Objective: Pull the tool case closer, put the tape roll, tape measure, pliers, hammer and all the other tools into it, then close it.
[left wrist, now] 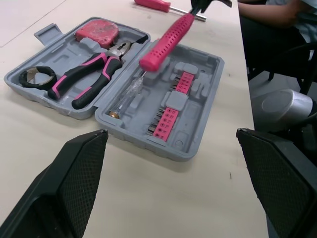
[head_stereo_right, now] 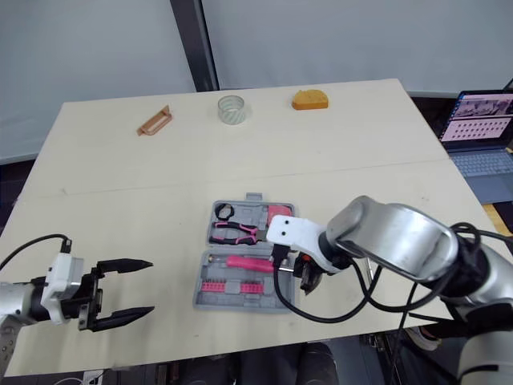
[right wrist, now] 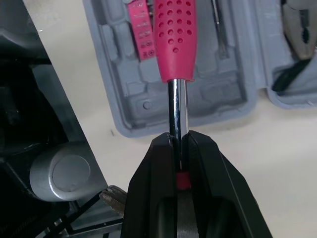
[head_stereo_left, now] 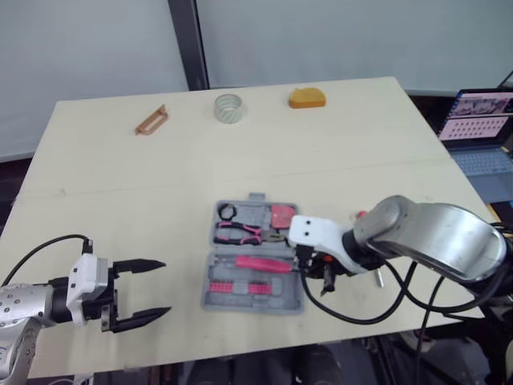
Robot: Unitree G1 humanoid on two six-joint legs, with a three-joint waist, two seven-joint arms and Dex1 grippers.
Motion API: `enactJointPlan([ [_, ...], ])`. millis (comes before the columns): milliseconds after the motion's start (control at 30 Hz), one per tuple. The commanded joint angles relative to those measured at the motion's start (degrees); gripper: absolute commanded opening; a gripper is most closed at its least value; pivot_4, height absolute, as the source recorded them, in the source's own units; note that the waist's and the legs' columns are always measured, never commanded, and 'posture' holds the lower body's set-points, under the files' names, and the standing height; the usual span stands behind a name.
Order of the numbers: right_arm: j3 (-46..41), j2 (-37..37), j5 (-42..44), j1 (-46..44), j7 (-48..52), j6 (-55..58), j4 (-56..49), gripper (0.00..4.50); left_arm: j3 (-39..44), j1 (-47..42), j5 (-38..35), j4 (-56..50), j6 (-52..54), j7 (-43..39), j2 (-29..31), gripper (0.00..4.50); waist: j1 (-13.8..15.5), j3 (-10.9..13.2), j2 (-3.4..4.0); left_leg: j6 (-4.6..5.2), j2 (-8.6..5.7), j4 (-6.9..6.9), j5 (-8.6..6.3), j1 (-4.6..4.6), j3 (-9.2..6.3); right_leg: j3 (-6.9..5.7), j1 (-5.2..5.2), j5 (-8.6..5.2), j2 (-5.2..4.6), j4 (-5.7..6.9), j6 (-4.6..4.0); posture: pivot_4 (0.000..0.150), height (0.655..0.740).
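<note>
Tool case [head_stereo_left: 280, 301] is lying open near the middle of the surface [head_stereo_left: 104, 184], both halves flat. The right gripper [right wrist: 179, 141] is clamped tight on the hammer [left wrist: 166, 42], pinching the bare metal shaft, with the pink handle poking out over the case's near half and looking lifted clear of it. The far half has the pliers [left wrist: 91, 74], a pink tape measure [left wrist: 96, 32] and a black ring [left wrist: 37, 77] in it. The near half has 2 rows of pink bits [left wrist: 171, 106].

The left gripper [head_stereo_left: 164, 286] sits at about 8 o'clock from the case, well apart, fingers spread wide with nothing in them. A clear tape roll [head_stereo_left: 228, 108] is way out at 12 o'clock, an orange lump [head_stereo_left: 307, 98] at 1 and a brown handle-shaped piece [head_stereo_left: 151, 120] at 11. A pink screwdriver [left wrist: 158, 4] lies on the surface just outside the case.
</note>
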Motion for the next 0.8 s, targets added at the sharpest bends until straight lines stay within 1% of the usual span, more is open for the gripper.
enactJointPlan([
  [33,1.4,2.2,0.9,-1.7,-2.9,0.2,1.4,0.09,1.3,0.5,0.2,-0.4,-0.8,0.0,0.0,4.5,0.0,0.0,-0.01,0.0,0.0,0.0,0.0,0.0,0.0,0.0,0.0,0.0,0.0,0.01,0.0,0.15,0.74],
  [233,4.1,6.7,1.4,-2.9,-6.5,0.2,5.0,0.09,1.8,0.5,0.8,1.3,-1.7,-0.7,0.6,4.5,-0.2,0.0,-0.03,0.0,0.0,0.01,0.0,0.0,0.01,-0.01,-0.06,0.0,-0.02,0.15,0.0,0.15,0.74],
  [467,5.4,9.7,2.9,-4.2,-8.4,0.2,6.7,0.09,2.2,0.8,1.7,4.0,-3.1,-1.7,0.8,4.5,-0.7,0.0,-0.06,-0.01,0.01,-0.01,0.0,0.01,0.01,-0.03,-0.1,0.0,-0.02,0.21,0.0,0.15,0.74],
  [600,6.0,12.7,2.5,-4.2,-9.3,0.2,8.7,0.09,2.2,0.6,2.0,4.9,-3.6,-2.2,0.8,4.5,-1.3,-0.1,-0.08,-0.01,0.02,-0.04,0.0,0.01,0.01,-0.05,-0.12,0.0,-0.02,0.24,0.0,0.15,0.74],
  [800,6.6,15.1,1.1,-4.1,-10.0,0.2,10.8,0.09,2.2,0.6,2.4,4.9,-3.7,-2.3,0.9,4.5,-1.3,-0.1,-0.09,-0.02,0.02,-0.04,0.0,0.02,0.0,-0.05,-0.14,0.0,-0.02,0.3,0.0,0.15,0.74],
])
